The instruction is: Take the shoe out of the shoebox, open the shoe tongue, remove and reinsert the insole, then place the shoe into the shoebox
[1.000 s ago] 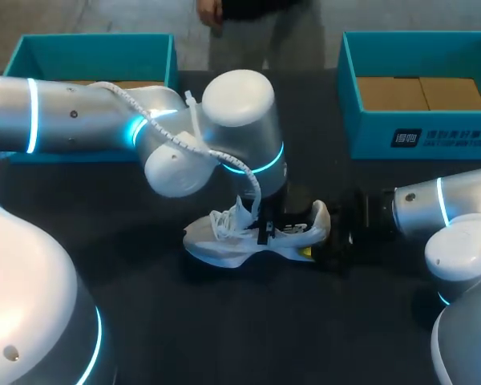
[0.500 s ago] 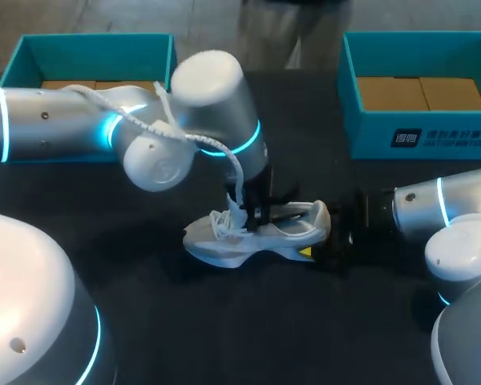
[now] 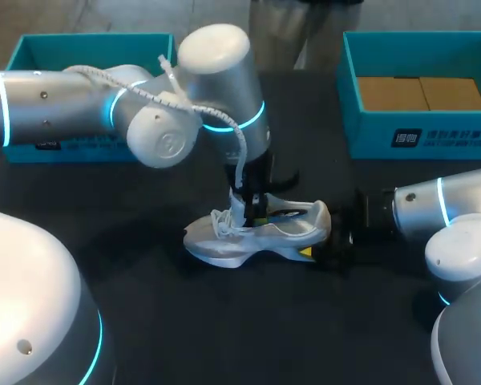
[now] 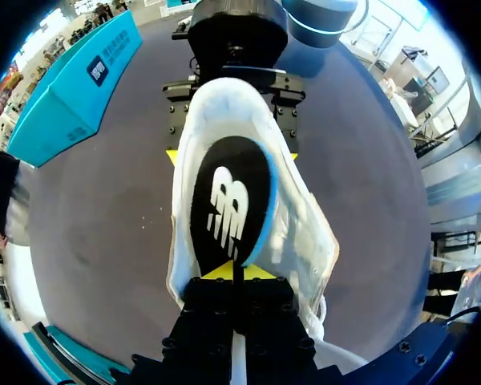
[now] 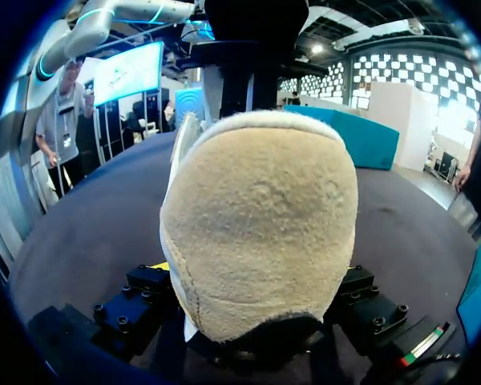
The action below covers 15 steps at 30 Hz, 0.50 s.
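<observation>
Head view: the white lace-up sports shoe is seen standing on its sole near the middle of the dark table. It is outside the teal open shoeboxes, one of which is set at each far corner, well apart from it. Its heel is clamped from both sides by the right hand, whose fingers are spread only as wide as the heel. The left hand is held down over the shoe's opening. Its fingers are drawn almost together and pinched, as far as can be seen, on the end of the black foam insole nearest the laces. A blue edge is shown along one side of the insole.

The step in hand is judged to be the removal of the insole. It is best done by a slow, steady pull up out of the opening, so that the thin foam is not creased by the collar and the laces are not snagged. The heel should be pinned firmly by the right hand, or the light shoe would likely be lifted too. A tight pinch is called for, since little of the insole appears to be held.
</observation>
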{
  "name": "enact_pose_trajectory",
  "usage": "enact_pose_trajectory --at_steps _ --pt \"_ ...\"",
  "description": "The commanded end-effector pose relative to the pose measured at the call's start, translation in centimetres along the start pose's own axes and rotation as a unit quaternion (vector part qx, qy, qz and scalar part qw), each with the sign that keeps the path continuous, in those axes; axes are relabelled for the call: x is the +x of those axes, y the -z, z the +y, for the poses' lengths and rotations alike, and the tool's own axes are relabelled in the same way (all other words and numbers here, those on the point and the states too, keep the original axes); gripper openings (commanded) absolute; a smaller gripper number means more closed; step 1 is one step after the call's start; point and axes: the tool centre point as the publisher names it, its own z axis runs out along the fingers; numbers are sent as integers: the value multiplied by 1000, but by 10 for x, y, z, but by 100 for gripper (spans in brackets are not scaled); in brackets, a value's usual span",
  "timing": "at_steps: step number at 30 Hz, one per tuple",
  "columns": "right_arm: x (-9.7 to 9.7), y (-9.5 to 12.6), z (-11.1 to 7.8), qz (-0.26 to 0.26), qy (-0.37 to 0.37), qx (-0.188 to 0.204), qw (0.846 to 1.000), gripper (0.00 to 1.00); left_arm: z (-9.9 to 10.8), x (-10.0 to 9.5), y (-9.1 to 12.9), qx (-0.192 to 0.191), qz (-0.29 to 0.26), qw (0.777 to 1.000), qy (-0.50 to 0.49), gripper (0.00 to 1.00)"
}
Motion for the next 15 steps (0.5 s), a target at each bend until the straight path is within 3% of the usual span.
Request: enact_pose_trajectory --at_steps 1,15 --pt "2 0 -1 0 0 3 1000 0 -11 -4 -1 -17 8 1000 -4 0" --pt "2 0 -1 0 0 3 1000 0 -35 -1 6 -14 6 1000 -18 0"
